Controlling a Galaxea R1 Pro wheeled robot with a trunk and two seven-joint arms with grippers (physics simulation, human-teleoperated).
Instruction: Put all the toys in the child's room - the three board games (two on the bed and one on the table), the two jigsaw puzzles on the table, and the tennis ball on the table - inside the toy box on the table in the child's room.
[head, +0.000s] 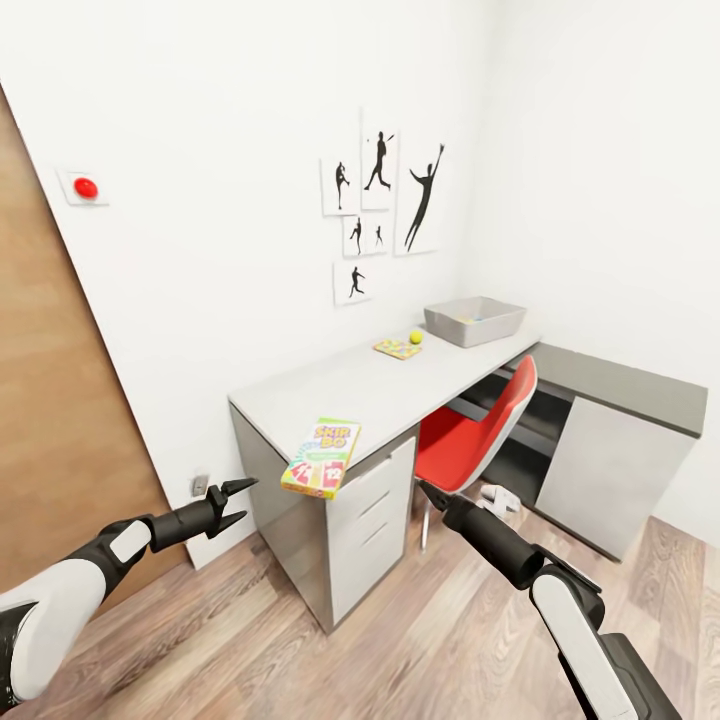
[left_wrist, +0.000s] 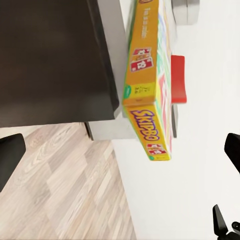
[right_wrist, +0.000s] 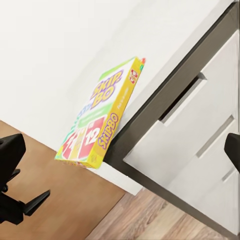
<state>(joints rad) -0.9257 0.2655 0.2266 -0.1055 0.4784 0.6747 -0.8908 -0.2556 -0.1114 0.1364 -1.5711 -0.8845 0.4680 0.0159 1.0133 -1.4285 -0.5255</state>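
The green-and-red SKIP-BO board game (head: 322, 457) lies on the near corner of the table (head: 340, 390), overhanging its edge. Its yellow side (left_wrist: 142, 70) shows in the left wrist view and its printed face (right_wrist: 97, 120) in the right wrist view. My left gripper (head: 248, 501) hovers open just left of and below it, fingers (left_wrist: 10, 155) spread wide. My right gripper (head: 428, 492) is open to the box's right, in front of the drawers, empty. At the table's far end stand the toy box (head: 474, 320), the tennis ball (head: 415, 337) and a jigsaw puzzle (head: 397, 348).
A red chair (head: 480, 430) is tucked under the table beside the white drawer unit (head: 375, 520). A lower dark grey cabinet (head: 620, 390) stands at right. A wooden door (head: 50, 400) and a red wall button (head: 86, 187) are at left. Wood floor lies in front.
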